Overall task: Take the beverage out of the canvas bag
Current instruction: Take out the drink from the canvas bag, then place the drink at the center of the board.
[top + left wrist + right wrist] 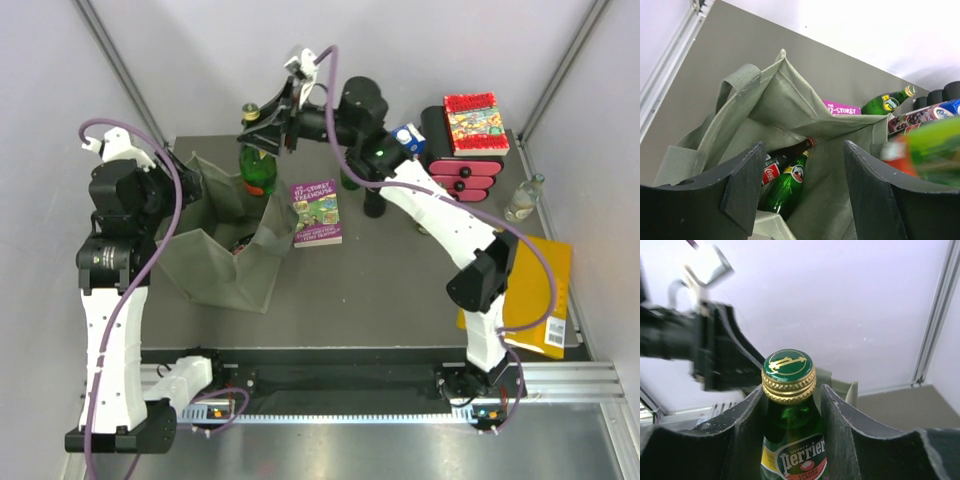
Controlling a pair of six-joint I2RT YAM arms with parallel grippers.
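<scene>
The olive canvas bag (225,262) slumps open on the left of the table. My right gripper (270,128) is shut on the neck of a green Perrier beverage bottle (258,170), which hangs upright over the bag's far rim. In the right wrist view the fingers (840,415) clamp the neck just under the gold cap (788,375). My left gripper (803,160) stands open over the bag's mouth (790,105) with nothing between its fingers. Inside lie a Coca-Cola bottle (781,161) and another green Perrier bottle (787,185).
A purple book (316,212) lies right of the bag. Further right stand dark bottles (374,203), a blue-white carton (407,138) and a pink drawer box (465,170) with a red book (476,123) on top. A clear bottle (524,198) and a yellow envelope (542,285) sit at the right edge.
</scene>
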